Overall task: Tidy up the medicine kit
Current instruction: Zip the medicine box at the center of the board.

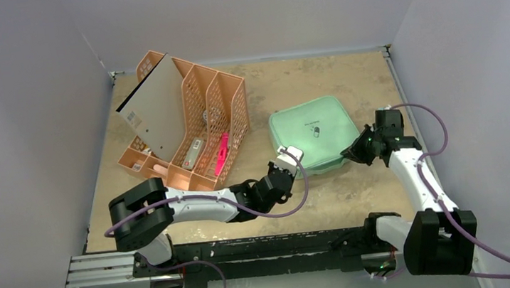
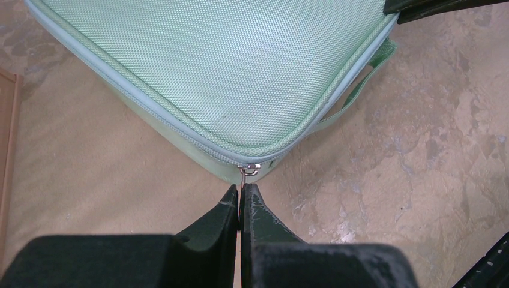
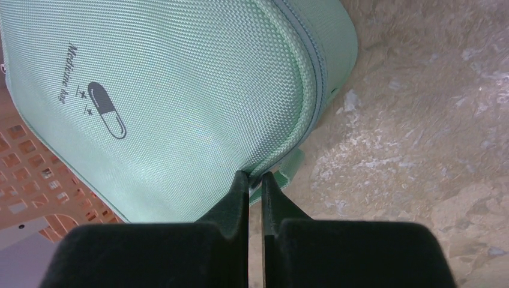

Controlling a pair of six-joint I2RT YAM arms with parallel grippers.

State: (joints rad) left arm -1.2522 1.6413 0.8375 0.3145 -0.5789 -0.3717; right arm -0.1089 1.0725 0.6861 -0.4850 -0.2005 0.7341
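1. On the table (image 1: 358, 197), the medicine kit (image 1: 308, 135) lay flat with its lid down and zipped, and the orange rack (image 1: 192, 122) stood just to the kit's left.
2. At the kit's near left corner, my left gripper (image 2: 241, 193) was clenched tight. The thin metal zipper pull (image 2: 248, 171) hung from the slider straight into the tips, so I judged that I was gripping it.
3. At the kit's near right corner, my right gripper (image 3: 254, 179) was closed to a sliver against the raised seam, just above the carry strap (image 3: 288, 168). I could not tell whether it was pinching fabric or only pressing against the edge.
4. I took the step in hand to be opening the kit. Nothing inside could be sorted while the lid was zipped, so the task looked barely begun.
5. The next move, as I judged it, called for drawing the pull along the kit's edge and following the rounded corner rather than tugging straight back. My right side would have to hold the kit so it did not slide.
6. The likely trouble was the small pull slipping from my tips, or the soft kit dragging along instead of unzipping.
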